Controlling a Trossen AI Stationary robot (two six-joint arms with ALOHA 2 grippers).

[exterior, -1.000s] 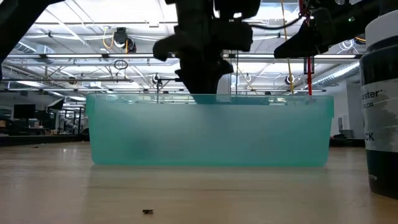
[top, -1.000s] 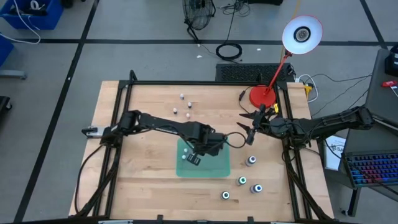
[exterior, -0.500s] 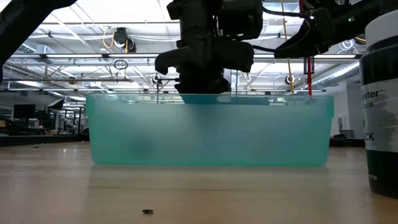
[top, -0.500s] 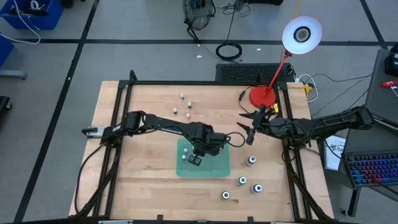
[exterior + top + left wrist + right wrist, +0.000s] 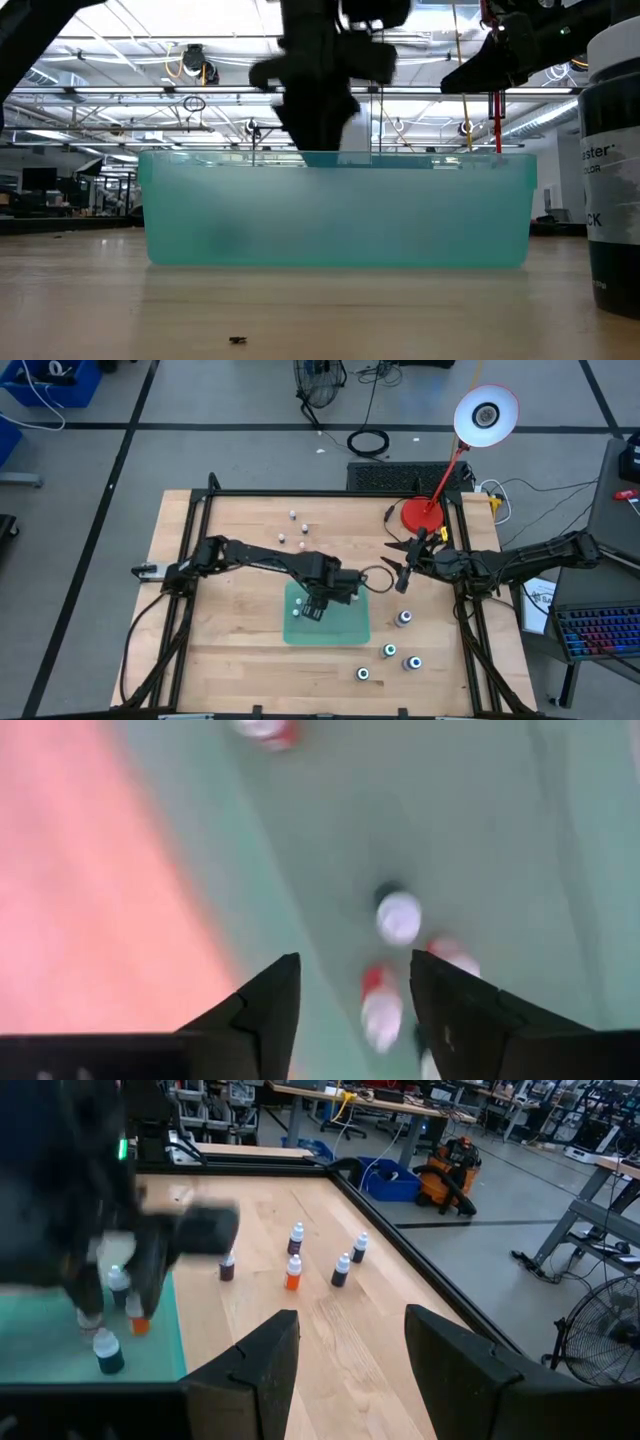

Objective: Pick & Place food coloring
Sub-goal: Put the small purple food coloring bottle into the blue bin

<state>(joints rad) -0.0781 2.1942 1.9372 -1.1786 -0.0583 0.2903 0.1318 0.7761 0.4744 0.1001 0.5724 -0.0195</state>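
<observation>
Several food coloring bottles (image 5: 398,917) lie in the tray (image 5: 350,628); left gripper (image 5: 350,995) above them, jaws apart, empty. Right gripper (image 5: 401,582) beside tray, jaws apart, empty. Roughly nine remain outside the tray.

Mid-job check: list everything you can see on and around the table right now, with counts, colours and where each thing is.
table: one, light wood, black frame
tray: one, translucent green, table centre
small food coloring bottles, loose: five, white caps, dark or orange bodies, far side of the table
small food coloring bottles in the tray: at least four, white caps, some red or orange
bigger bottles: four, dark with green or blue tops, near right of the tray
lamp: one, red, far right corner
left gripper: open, over the tray
right gripper: open, empty, waiting right of the tray
</observation>
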